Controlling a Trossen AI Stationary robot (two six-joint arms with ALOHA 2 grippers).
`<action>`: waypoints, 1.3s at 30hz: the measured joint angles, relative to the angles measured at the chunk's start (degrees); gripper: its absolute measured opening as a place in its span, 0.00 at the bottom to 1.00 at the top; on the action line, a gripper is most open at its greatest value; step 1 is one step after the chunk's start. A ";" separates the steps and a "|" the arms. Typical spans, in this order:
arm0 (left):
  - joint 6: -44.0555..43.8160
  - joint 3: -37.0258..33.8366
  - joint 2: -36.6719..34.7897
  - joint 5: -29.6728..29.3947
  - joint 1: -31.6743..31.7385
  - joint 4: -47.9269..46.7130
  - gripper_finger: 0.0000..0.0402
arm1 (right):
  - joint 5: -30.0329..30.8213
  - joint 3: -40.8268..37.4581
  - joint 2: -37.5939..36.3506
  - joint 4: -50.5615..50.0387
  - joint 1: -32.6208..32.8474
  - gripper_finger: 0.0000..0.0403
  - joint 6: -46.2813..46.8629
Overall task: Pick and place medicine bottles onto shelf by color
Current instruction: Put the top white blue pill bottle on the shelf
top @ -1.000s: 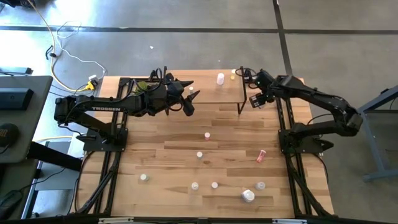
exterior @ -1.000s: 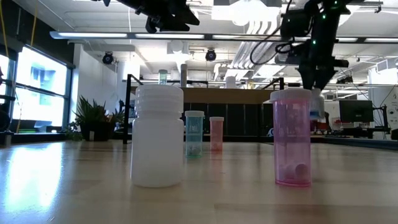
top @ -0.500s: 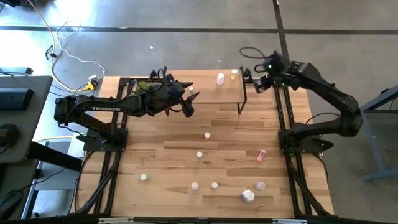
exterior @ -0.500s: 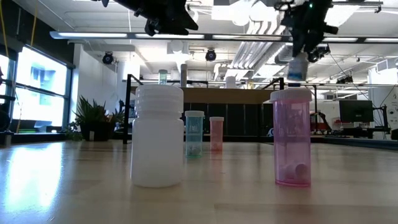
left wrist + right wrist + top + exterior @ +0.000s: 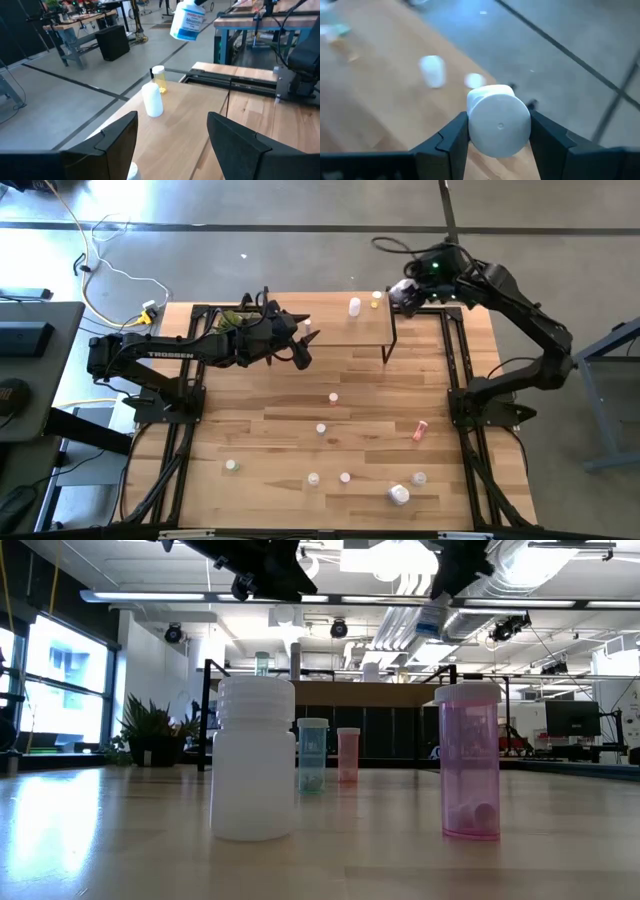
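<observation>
My right gripper point(image 5: 405, 292) is shut on a white bottle with a blue label point(image 5: 188, 20), high in the air beside the right end of the light-wood shelf point(image 5: 335, 330). A white bottle point(image 5: 152, 100) and a yellow one point(image 5: 159, 77) stand on the shelf's right part. My left gripper point(image 5: 172, 137) is open above the shelf's left part and holds nothing. Several small bottles stand scattered on the table, among them a pink one point(image 5: 334, 396) and a red one point(image 5: 419, 430). My right gripper pinches the blue-labelled white bottle by its sides point(image 5: 499, 122) between the two fingers point(image 5: 451, 137). One round end of the bottle faces the wrist camera. The bottle is lifted clear of table and shelf and sits tilted point(image 5: 430, 615) in the hold.
Near the table's front edge stand a large white bottle point(image 5: 255, 760), a tall pink vial point(image 5: 470, 760), a teal one point(image 5: 312, 755) and a small pink one point(image 5: 348, 755). A green plant point(image 5: 230, 318) sits behind the left arm. The table's middle point(image 5: 380, 395) holds little.
My right gripper has risen and moved toward the far edge, from above the table beside the shelf's right legs to above the shelf's right end. It has carried the blue-labelled bottle up with it, and the bottle now sits more tilted.
</observation>
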 joint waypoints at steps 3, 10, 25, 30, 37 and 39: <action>-0.01 0.00 0.00 0.00 0.00 -0.83 0.57 | -1.80 1.48 2.99 -0.53 2.11 0.39 -3.76; -0.02 0.00 0.00 -0.01 -0.01 -3.73 0.57 | -4.36 2.75 8.93 -3.22 5.41 0.39 -11.32; -0.20 0.00 0.00 -0.02 0.00 -5.10 0.57 | -7.05 2.69 16.69 -7.88 7.21 0.39 -22.32; -0.24 0.00 0.00 -0.02 -0.07 -5.10 0.57 | -7.55 2.69 16.82 -7.82 6.34 0.40 -22.45; -0.24 0.00 0.00 -0.02 -0.07 -5.10 0.57 | -7.92 2.69 16.82 -7.87 5.92 0.47 -23.50; -0.24 0.00 0.00 0.00 -0.07 -5.12 0.57 | -7.93 2.69 16.82 -7.82 5.95 0.49 -23.50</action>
